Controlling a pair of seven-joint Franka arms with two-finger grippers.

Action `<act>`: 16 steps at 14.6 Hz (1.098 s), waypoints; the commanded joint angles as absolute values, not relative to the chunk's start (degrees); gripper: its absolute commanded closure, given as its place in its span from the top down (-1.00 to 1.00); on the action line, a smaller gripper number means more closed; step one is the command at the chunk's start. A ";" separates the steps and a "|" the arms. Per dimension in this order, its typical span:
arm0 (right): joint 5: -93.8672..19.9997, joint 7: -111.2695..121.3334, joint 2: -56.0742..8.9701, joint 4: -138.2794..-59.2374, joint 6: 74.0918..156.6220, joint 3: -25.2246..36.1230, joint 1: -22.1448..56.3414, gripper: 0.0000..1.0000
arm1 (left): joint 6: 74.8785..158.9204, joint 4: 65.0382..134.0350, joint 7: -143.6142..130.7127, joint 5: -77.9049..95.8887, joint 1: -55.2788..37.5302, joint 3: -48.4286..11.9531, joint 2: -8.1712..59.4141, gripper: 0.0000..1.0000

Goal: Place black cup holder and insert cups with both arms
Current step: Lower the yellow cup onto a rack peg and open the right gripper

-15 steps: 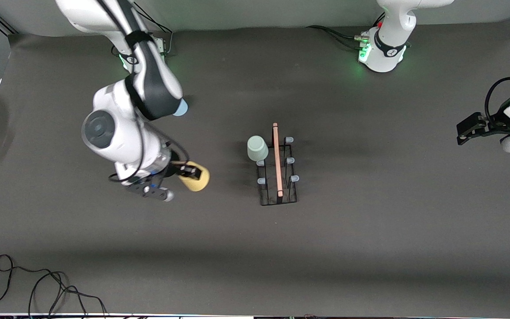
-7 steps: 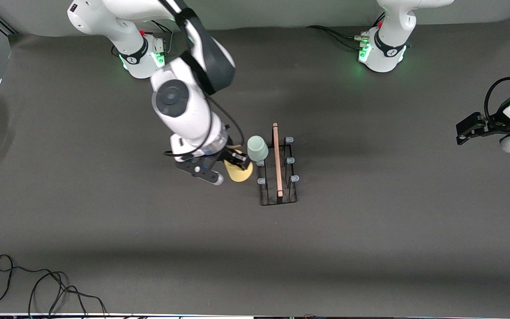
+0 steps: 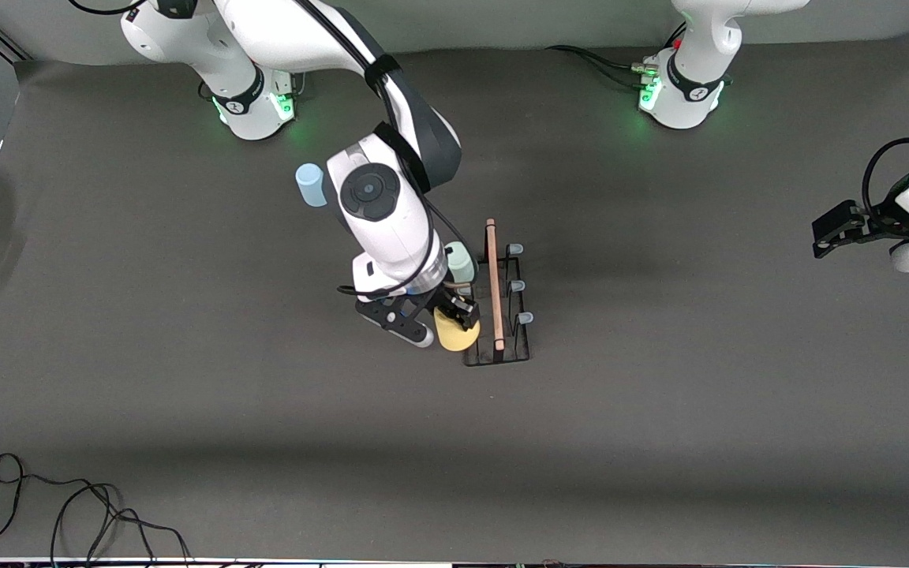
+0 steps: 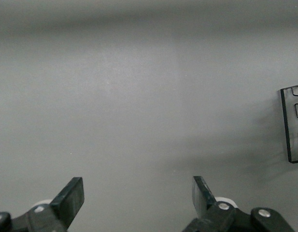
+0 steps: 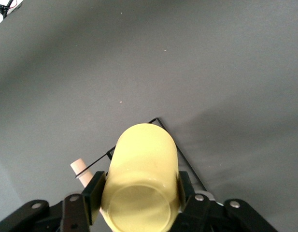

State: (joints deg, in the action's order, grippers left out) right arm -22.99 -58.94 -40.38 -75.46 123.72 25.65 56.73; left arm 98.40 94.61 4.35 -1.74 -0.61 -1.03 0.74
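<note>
The black cup holder point(image 3: 511, 341) stands mid-table, its wooden rod handle point(image 3: 493, 268) on top. My right gripper point(image 3: 454, 323) is shut on the yellow cup point(image 3: 457, 334) and holds it over the holder's peg row on the right arm's side, at the end nearest the front camera. In the right wrist view the yellow cup point(image 5: 141, 174) sits between the fingers point(image 5: 93, 193), above the holder's wire corner point(image 5: 161, 122). The mint green cup point(image 3: 462, 264) sits on a peg, partly hidden by the arm. The light blue cup point(image 3: 311, 185) stands on the table. My left gripper point(image 3: 824, 233) waits open point(image 4: 137, 195).
Several bare pale-capped pegs point(image 3: 525, 318) line the holder's side toward the left arm. A black cable point(image 3: 68, 505) lies near the front edge at the right arm's end. A dark frame-like thing point(image 4: 291, 123) shows at the edge of the left wrist view.
My right arm has swung from the right arm's end of the table to the holder, carrying the yellow cup. The light blue cup has come out from under the arm. The left arm has not moved.
</note>
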 commanded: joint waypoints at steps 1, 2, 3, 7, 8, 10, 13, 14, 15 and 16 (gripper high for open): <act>-23.99 -60.56 -43.24 -72.51 123.84 26.28 57.92 -1.00 | 97.65 94.13 3.08 -2.55 -1.23 -0.88 0.79 0.99; -23.99 -60.56 -43.50 -72.68 123.92 26.19 58.01 -1.00 | 97.65 94.13 3.08 -2.55 -1.23 -0.88 0.79 0.99; -23.91 -60.56 -44.03 -72.69 123.93 26.28 58.27 -1.00 | 97.65 94.22 3.08 -2.55 -1.23 -0.88 0.79 0.99; -23.99 -60.47 -44.82 -72.86 123.93 26.19 58.36 -0.03 | 97.73 94.22 3.08 -2.55 -1.23 -0.79 0.88 0.99; -23.99 -60.47 -44.82 -72.86 123.93 26.28 58.36 0.39 | 97.65 94.13 3.08 -2.55 -1.23 -0.88 0.88 0.99; -23.99 -60.21 -44.56 -72.77 123.84 26.28 58.36 0.87 | 97.65 94.13 3.08 -2.55 -1.23 -0.88 0.88 0.99; -23.91 -59.50 -42.46 -73.12 121.57 26.54 57.66 0.93 | 97.65 94.22 2.99 -2.55 -1.23 -0.79 0.88 0.99; -23.65 -59.41 -41.49 -72.95 119.20 26.72 57.48 0.93 | 97.65 94.22 2.99 -2.55 -1.23 -0.79 0.88 0.99; -23.47 -58.63 -40.18 -72.86 117.00 27.07 57.31 0.93 | 97.73 94.22 2.99 -2.55 -1.23 -0.79 0.88 0.99; -23.47 -57.14 -38.16 -72.95 114.81 27.16 56.35 0.93 | 97.82 94.13 2.99 -2.55 -1.23 -0.88 0.97 0.99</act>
State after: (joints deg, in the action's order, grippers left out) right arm -22.99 -59.03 -42.20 -72.90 119.46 26.93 57.50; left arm 98.40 94.62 4.18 -1.74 -0.62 -1.03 0.83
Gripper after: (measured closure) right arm 0.031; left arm 0.000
